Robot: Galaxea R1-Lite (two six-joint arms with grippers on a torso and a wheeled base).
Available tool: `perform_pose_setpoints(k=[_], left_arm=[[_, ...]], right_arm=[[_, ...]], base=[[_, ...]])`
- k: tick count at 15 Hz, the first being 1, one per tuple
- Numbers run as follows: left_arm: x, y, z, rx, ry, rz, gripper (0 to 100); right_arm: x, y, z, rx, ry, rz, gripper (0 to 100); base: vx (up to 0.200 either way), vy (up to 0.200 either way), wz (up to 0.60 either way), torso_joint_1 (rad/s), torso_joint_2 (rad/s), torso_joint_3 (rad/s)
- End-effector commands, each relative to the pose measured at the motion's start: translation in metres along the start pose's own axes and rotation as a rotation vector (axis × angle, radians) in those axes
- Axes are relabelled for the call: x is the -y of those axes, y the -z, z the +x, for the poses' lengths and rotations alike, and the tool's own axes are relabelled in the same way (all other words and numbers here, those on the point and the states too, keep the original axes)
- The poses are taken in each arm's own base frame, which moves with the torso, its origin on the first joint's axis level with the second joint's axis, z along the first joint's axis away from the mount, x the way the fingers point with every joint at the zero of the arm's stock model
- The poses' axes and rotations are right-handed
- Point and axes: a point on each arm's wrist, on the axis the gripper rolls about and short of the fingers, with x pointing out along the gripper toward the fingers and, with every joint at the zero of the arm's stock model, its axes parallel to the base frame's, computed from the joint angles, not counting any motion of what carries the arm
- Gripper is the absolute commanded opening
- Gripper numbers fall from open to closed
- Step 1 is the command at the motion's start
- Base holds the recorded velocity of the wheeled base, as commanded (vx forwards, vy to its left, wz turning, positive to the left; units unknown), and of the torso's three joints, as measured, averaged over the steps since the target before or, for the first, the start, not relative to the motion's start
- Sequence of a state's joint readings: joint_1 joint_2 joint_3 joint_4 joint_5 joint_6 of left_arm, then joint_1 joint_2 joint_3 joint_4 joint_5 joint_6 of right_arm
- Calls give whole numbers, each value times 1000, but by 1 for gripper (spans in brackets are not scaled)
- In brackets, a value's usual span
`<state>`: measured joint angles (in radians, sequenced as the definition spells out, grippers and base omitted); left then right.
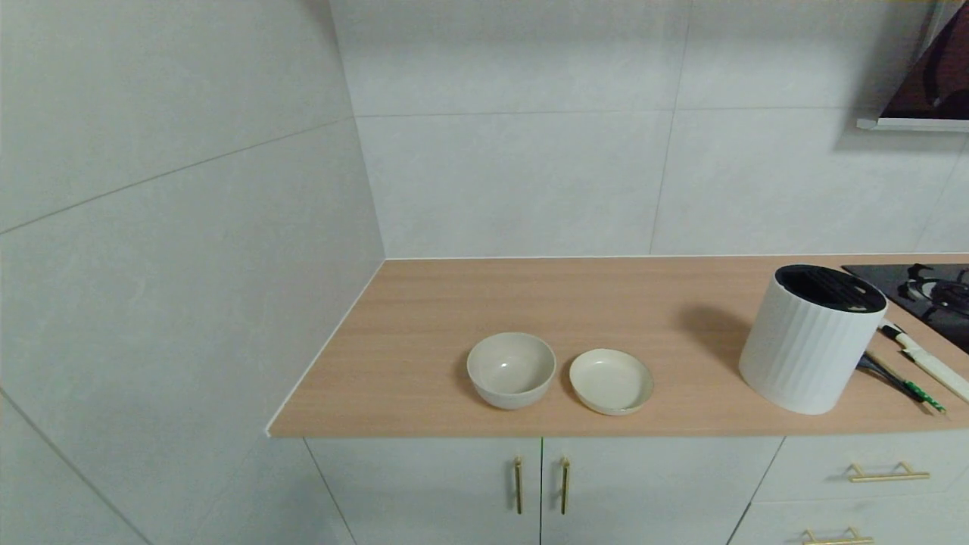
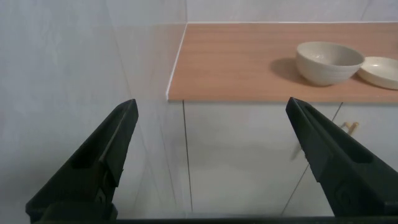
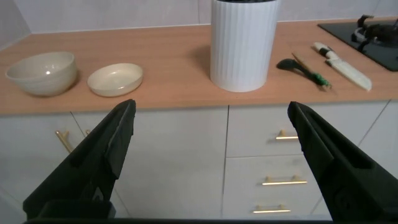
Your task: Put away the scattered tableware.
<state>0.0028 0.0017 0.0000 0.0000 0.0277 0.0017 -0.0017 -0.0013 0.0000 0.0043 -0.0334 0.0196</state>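
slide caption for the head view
Bowl and shallow dish side by side on the counter, ribbed holder to their right

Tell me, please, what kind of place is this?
Most likely a home kitchen: a wooden counter over white cabinets, a gas hob at its right end, and a bowl and a dish set out on it.
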Motion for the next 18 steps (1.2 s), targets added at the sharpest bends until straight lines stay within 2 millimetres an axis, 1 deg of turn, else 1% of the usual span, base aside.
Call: perform_pose_setpoints(k=[1,10,14,18], left_arm=[[0,0,0,0,0,0,100],[0,0,0,0,0,0,100],[0,0,0,0,0,0,100],[0,0,0,0,0,0,100]], right_arm=[[0,0,0,-2,0,0,100],[0,0,0,-2,0,0,100],[0,0,0,-2,0,0,100],[0,0,0,-2,0,0,100]], base=[[0,0,0,0,0,0],[0,0,0,-10,20,9],[0,0,0,-163,365,190],[0,0,0,-246,538,289]])
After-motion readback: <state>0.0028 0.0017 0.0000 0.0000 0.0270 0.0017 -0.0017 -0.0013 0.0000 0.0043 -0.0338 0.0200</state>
